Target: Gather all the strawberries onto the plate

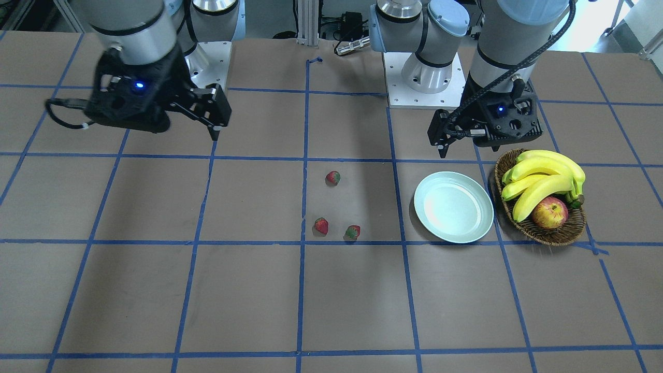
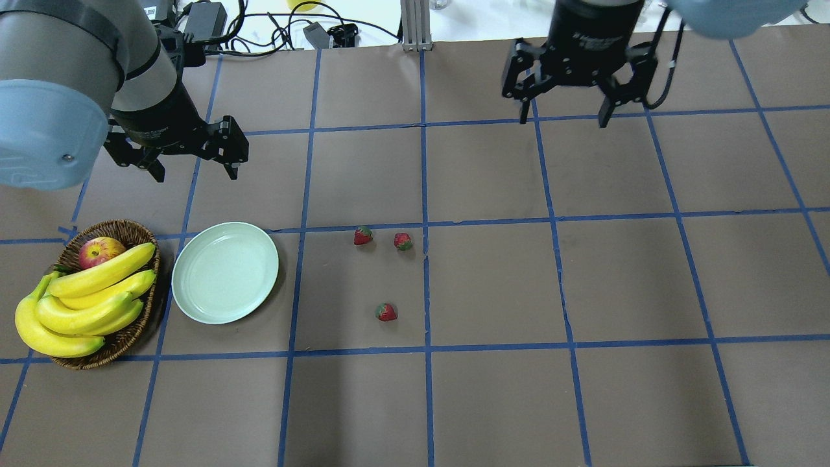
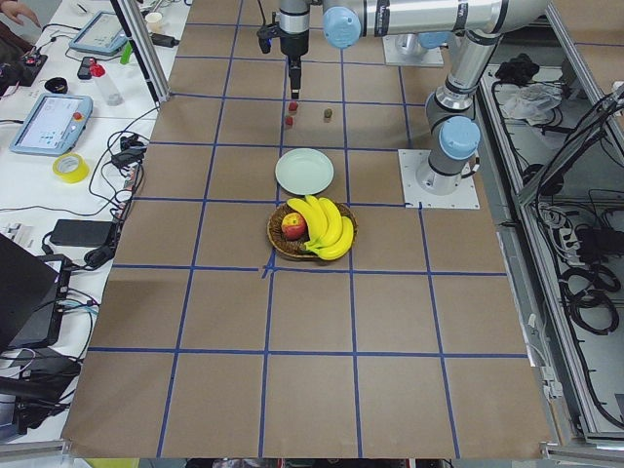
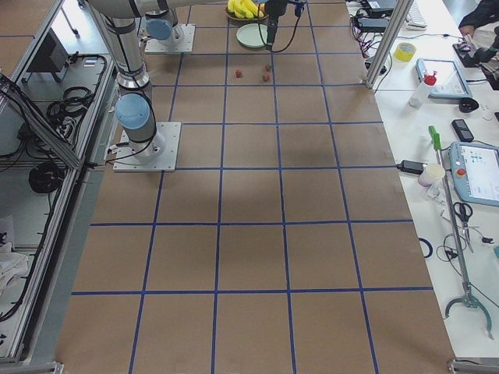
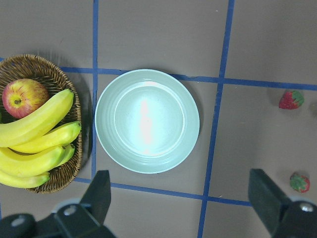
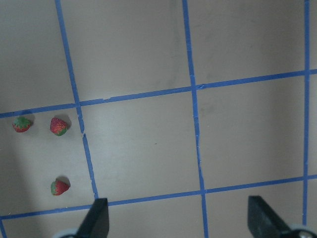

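Observation:
Three strawberries lie on the table near its middle: two side by side (image 2: 363,235) (image 2: 403,241) and one nearer the robot (image 2: 386,312). The right wrist view shows all three (image 6: 22,124) (image 6: 58,126) (image 6: 59,187). The pale mint plate (image 2: 225,272) is empty and lies to their left, beside the basket. My left gripper (image 2: 194,170) is open and empty, hovering above the table beyond the plate (image 5: 147,120). My right gripper (image 2: 563,120) is open and empty, raised high at the far right of the strawberries.
A brown wicker basket (image 2: 123,230) holds several bananas (image 2: 84,298) and a red-yellow apple (image 2: 100,251), touching close to the plate's left side. Blue tape lines grid the brown table. Cables and an upright post stand at the far edge.

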Motion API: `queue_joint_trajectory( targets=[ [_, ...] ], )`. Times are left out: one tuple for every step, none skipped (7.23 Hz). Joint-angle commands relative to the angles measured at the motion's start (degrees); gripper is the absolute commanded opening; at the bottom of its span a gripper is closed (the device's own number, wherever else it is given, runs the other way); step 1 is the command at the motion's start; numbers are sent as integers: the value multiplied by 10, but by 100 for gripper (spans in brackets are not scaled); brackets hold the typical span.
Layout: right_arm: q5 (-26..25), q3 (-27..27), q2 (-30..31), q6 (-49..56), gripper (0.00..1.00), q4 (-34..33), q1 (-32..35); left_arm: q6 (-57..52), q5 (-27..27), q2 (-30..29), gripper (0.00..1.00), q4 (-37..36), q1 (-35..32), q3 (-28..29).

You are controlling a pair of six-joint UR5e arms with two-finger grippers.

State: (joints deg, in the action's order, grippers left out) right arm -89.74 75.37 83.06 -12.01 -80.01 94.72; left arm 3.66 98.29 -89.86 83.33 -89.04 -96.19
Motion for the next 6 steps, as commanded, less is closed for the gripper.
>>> queue_joint_trajectory(
  targets=[
    [1, -9, 28, 71, 100, 17, -32, -2, 0, -9, 100, -53, -9, -33],
    [6, 9, 34, 76, 100, -17, -32, 1, -1, -11, 100, -96, -16, -36],
    [6, 53, 40, 77, 100, -80, -31, 3, -1, -13, 100, -100, -19, -40],
    [5, 87, 51, 78, 100, -124, -30, 6, -2, -16, 100, -102, -30, -43],
    [5, 95, 62, 80, 100, -127, -31, 5, -2, -18, 100, -100, -44, -44],
    [4, 94, 63, 80, 100, -127, -30, 0, 0, -20, 100, -95, -46, -52]
  ],
)
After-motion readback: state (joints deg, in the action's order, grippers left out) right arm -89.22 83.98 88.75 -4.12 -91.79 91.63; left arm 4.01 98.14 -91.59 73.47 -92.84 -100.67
